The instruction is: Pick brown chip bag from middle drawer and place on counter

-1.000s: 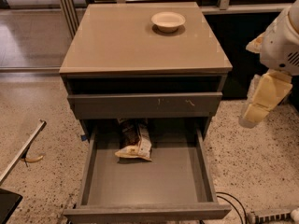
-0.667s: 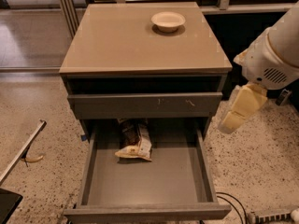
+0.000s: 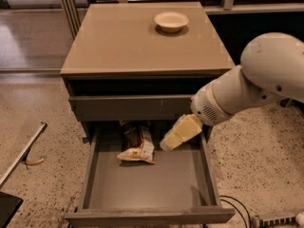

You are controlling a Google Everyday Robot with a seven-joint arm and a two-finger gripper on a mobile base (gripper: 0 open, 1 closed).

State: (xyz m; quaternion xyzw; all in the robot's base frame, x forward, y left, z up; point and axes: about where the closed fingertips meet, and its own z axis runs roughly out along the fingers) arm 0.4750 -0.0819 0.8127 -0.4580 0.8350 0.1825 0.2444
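The brown chip bag (image 3: 137,144) lies in the open middle drawer (image 3: 149,186), toward its back left, with its pale end pointing forward. My gripper (image 3: 173,137) reaches in from the right on a white arm (image 3: 251,87) and hangs over the back right part of the drawer, just right of the bag and apart from it. The beige counter (image 3: 118,42) tops the grey cabinet above.
A white bowl (image 3: 171,21) sits at the back right of the counter. A closed grey drawer front (image 3: 130,107) with white scratch marks is above the open drawer. A metal bar (image 3: 21,156) lies on the speckled floor at left; cables (image 3: 242,208) lie at lower right.
The arm has swung left from beside the cabinet and the gripper has moved in over the open drawer, close to the bag. The bag has not moved.
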